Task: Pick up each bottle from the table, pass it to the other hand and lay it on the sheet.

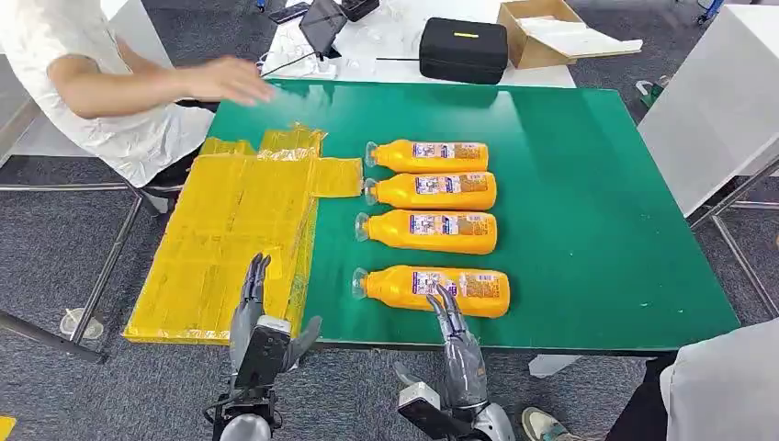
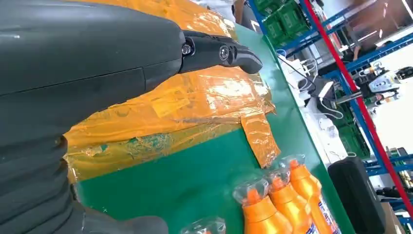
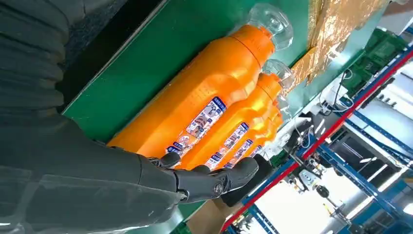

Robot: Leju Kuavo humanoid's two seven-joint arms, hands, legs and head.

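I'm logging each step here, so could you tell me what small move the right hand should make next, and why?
Probably lower the right hand and close it around the nearest bottle. Its fingers are spread just over that bottle, all four bottles lie on the green table, and the yellow sheet holds none.

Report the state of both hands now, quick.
Left hand: open, holding nothing, over the near edge of the yellow sheet.
Right hand: open, holding nothing, fingers stretched over the nearest orange bottle.

Grey carpet floor (image 1: 55, 248); white table (image 1: 386, 41) behind; blue shelving (image 2: 341, 44) beyond.
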